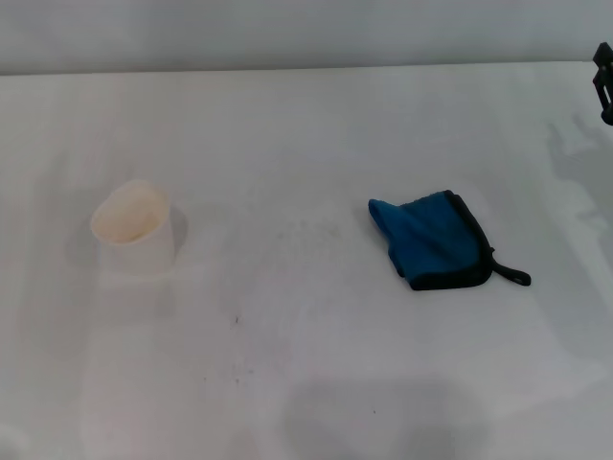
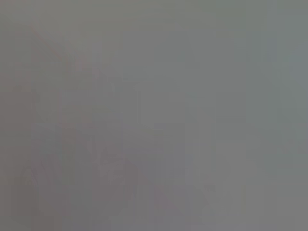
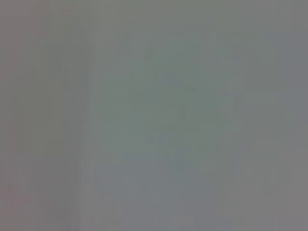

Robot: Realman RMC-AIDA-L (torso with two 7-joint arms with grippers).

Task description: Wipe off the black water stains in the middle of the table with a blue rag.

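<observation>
Wide white matte table (image 1: 316, 383), folded bright blue rag with black edging and loop tab (image 1: 431, 241) laid flat right of centre, only faint dark specks (image 1: 237, 321) seen mid-table, white paper cup (image 1: 134, 228) upright at left, right gripper (image 1: 603, 84) glimpsed at far right edge, finger state not discernible, both wrist views blank grey

Head view: the right gripper (image 1: 603, 84) shows only as a small black, angular piece of hardware cut off by the frame edge; both wrist views are featureless grey
</observation>
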